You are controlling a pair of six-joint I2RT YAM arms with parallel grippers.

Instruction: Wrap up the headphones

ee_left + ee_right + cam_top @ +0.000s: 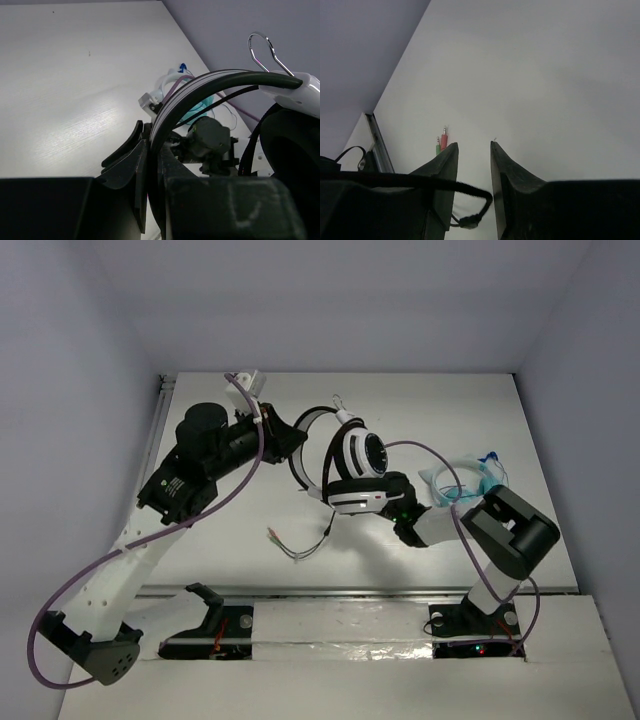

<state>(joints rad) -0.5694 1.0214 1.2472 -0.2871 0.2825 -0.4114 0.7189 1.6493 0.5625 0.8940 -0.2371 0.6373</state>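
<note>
The headphones [340,465] sit over the middle of the tabletop [240,565], held by their thin headband [200,85], which the left hand [150,134] has clamped shut, with the ear cups [362,452] on the right arm's side. Their cable [305,550] trails onto the tabletop and runs off leftward to its two plugs [441,140]. The right hand [474,145], fingers parted with nothing between them, points along that cable, which drapes over one finger [445,165]. It looks the nearer hand for gathering the slack.
</note>
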